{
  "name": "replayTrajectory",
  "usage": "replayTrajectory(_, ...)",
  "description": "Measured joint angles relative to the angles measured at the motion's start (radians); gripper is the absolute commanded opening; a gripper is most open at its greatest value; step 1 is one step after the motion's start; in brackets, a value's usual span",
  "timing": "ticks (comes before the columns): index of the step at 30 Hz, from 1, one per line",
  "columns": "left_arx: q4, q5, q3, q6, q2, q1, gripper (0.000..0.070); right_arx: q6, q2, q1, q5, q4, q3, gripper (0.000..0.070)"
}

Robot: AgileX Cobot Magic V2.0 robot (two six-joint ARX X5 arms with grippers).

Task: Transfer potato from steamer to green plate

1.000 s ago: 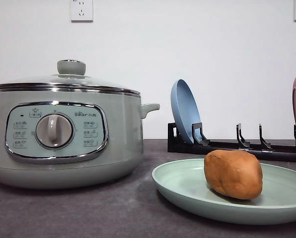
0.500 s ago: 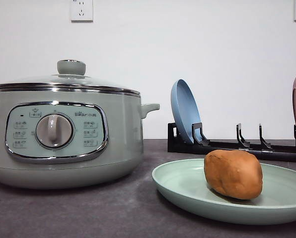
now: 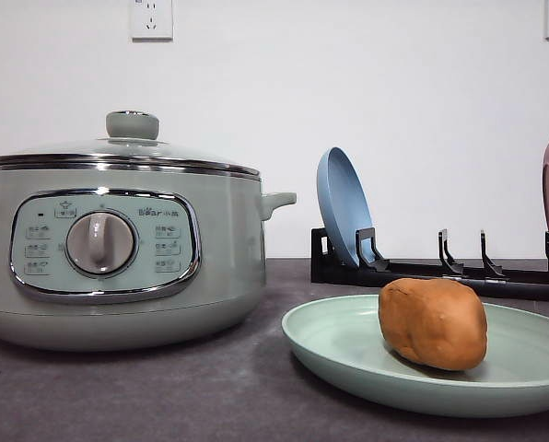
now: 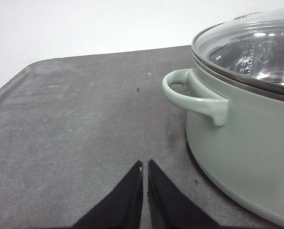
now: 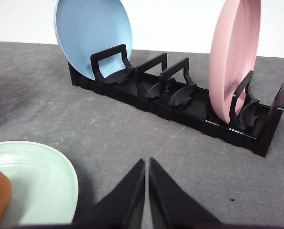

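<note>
On green plate (image 3: 348, 354), potato (image 3: 433, 323), plate edge cropped

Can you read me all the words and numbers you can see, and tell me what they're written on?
Brand mark at the top right of the control panel on the large round pale sage-green steamer pot: "Bear小熊".
Button labels beside the central dial: too small to read.
Embossed marks under the steamer's glass lid: too blurred to read.
Nothing else carries writing.

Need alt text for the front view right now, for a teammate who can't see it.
A potato sits on the green plate at right on a dark table. The steamer, lid on, stands at left. Behind the plate, a black rack holds an upright blue plate.
</note>
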Motion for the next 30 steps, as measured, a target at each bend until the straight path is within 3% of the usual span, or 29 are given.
replayTrajectory(30,0.000,0.000,0.000,0.000,0.000,0.000,0.0015,0.000,0.000,0.000,0.000,0.000,0.000,0.0000)
